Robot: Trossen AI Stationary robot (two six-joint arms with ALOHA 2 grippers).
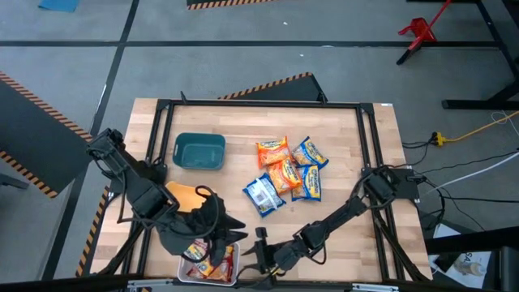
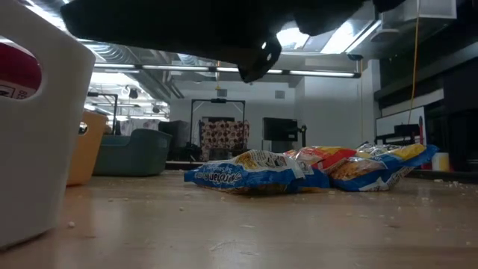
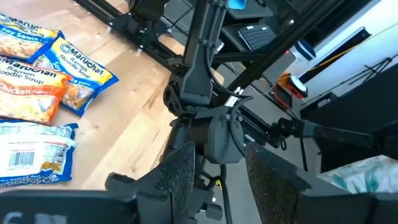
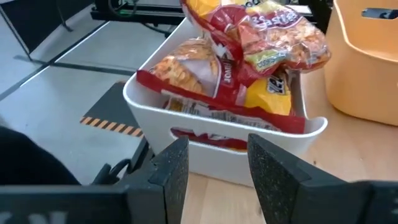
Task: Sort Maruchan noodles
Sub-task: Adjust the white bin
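Note:
Several Maruchan noodle packets, orange and blue, lie in a loose pile on the wooden table, right of centre; they also show in the low view and the left wrist view. More red-pink packets are heaped in a white tray at the near edge. My left gripper hovers open and empty near that tray. My right gripper is open and empty, low at the near edge, facing the white tray's wall.
A teal tray stands on the table's far left part. A yellow tray sits between it and the white one, partly hidden under my left arm. A black frame runs around the table top. Bare wood lies between the pile and the near edge.

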